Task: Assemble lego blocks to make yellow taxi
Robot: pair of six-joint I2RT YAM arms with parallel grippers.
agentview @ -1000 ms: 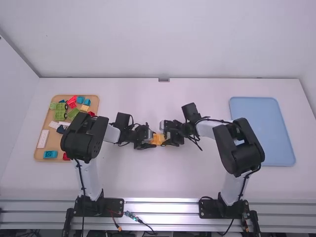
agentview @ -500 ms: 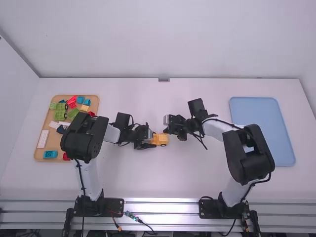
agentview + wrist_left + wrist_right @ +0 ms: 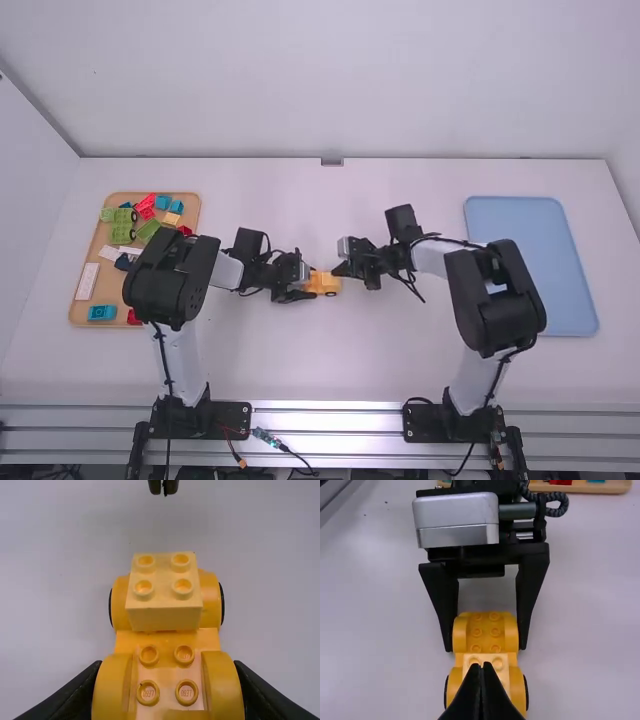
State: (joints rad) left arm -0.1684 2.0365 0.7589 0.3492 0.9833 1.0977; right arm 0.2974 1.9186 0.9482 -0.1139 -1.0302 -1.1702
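The yellow car base (image 3: 212, 672) was smooth, glossy plastic with rounded fenders and round studs between them. It occupied the lower middle of the left wrist view and the middle of the high view, slightly below centre. The left gripper (image 3: 311, 283) was clamped on it, one black finger against each side. A box-shaped, paler yellow block (image 3: 164, 618) with four studs was seated on the base. At the upper middle, the tips of the right gripper (image 3: 335, 271) were together, apart from the block.

The left wrist view exposed hollow stud rims. The right wrist view exposed tapered black fingers flanking the base and a silver housing (image 3: 457, 522).

In the high view, a ribbed metal rail (image 3: 325, 420) crossed the bottom. The smooth white table (image 3: 300, 360) followed. At left, a wooden tray (image 3: 73, 300) contained green, red and blue blocks (image 3: 102, 312); at right lay a blue tray (image 3: 530, 265) with rounded corners. A pale wall (image 3: 350, 80) spanned the top.
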